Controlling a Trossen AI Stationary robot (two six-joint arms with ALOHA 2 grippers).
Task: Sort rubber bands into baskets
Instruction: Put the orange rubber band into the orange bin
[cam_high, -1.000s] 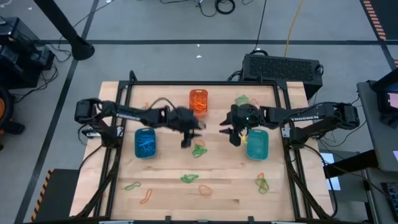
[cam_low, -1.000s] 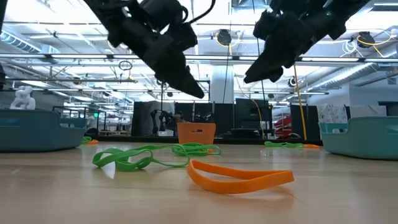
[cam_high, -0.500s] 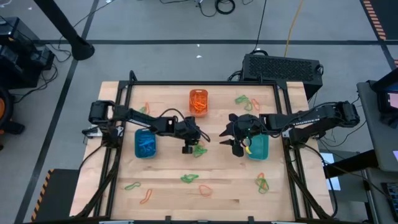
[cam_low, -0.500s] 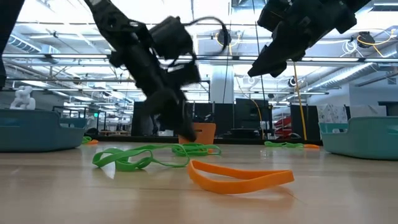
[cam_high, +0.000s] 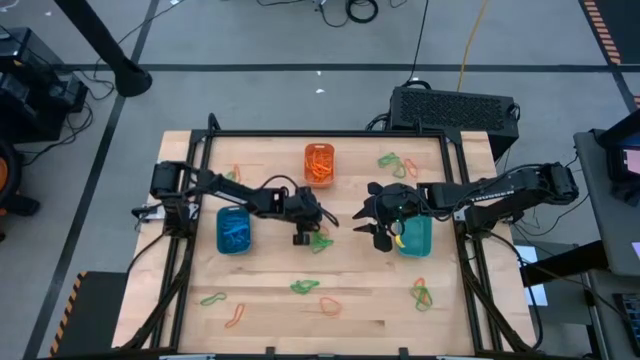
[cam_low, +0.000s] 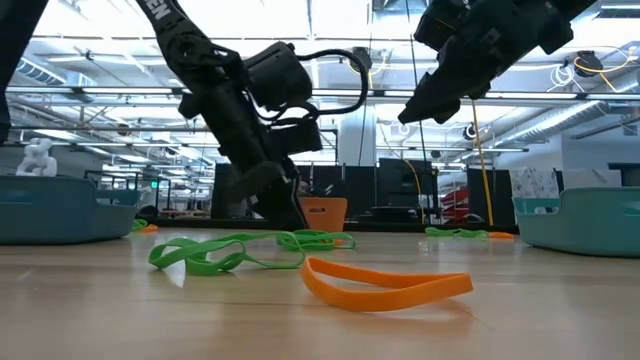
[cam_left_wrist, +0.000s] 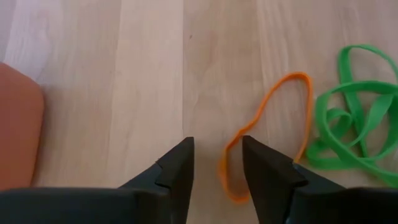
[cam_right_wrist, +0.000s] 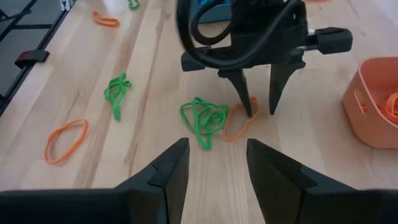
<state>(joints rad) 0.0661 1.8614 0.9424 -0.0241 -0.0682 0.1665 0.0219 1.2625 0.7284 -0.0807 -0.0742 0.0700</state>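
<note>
Orange rubber band (cam_left_wrist: 267, 134) lies at the open left pincer's (cam_left_wrist: 216, 163) fingertip.

A robotics laboratory in a large industrial hall is indicated: a wooden counter (cam_high: 330, 275) is set in a black metal frame (cam_high: 205, 150) on a grey floor (cam_high: 250, 40), cables (cam_high: 355, 10) are laid across it, and exposed ceiling trusses (cam_low: 100, 95) with strip lights are seen beyond

I see a grey concrete floor (cam_high: 250, 40) around the light wooden table (cam_high: 350, 300), bright ceiling strip lights (cam_low: 330, 15) overhead.
</note>
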